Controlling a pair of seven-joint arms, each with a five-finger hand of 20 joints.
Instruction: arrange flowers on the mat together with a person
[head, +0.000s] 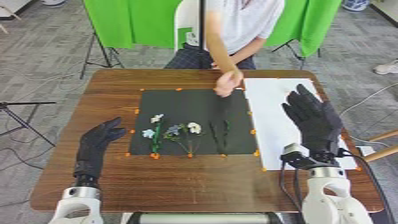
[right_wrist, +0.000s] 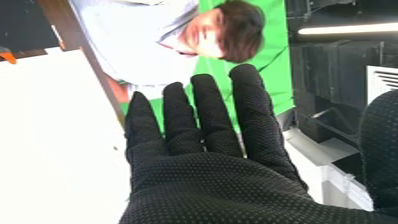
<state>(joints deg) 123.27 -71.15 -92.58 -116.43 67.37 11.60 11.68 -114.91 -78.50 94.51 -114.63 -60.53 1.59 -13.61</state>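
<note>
A brown wooden table (head: 195, 185) bears a black rectangular mat (head: 182, 104) with orange tabs along its edges and, to its right, a long white sheet (head: 268, 102). On the mat's left half, a green-stemmed flower with pale blossoms (head: 153, 142) lies with its long axis running near to far, blossoms toward the far side. Just right of it, a blue flower (head: 173, 129) and a white flower (head: 194, 128) point the same way, their thin stems converging toward the near edge. Farther right, two slender dark-green stems (head: 226, 132) lie nearly parallel, also near to far.

The right hand (head: 314, 116) is above the white sheet, pointing forward; in the right wrist view its fingers (right_wrist: 206, 115) are straight and slightly spread. The left hand (head: 103, 134) is left of the mat, angled forward and slightly inward, fingers loosely extended and close together. A person's bare hand (head: 228, 83) is at the mat's far edge.
</note>
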